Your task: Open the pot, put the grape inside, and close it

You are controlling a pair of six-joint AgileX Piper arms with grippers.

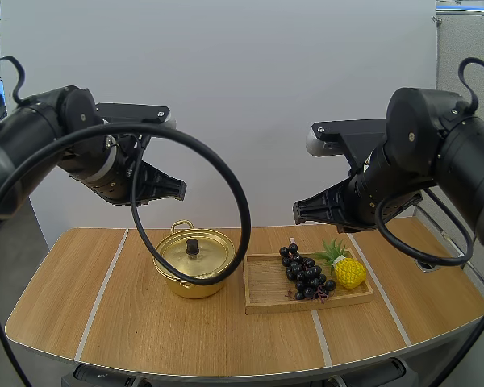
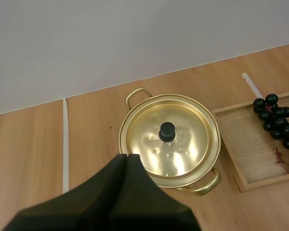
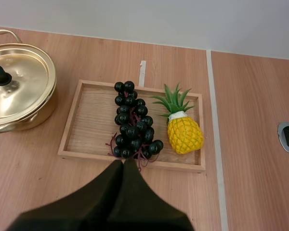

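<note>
Wooden table (image 1: 56,298) before white wall (image 1: 250,81)

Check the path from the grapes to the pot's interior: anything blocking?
Yes. The lid sits closed on the pot, its black knob up, so the interior is shut off. Nothing stands between the pot and the wooden tray holding the grapes. The pineapple lies on the grapes' far side from the pot.

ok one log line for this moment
lid on pot | grapes, pineapple in tray | left jaws shut, raised by pot | right jaws shut, raised by tray | nothing held
</note>
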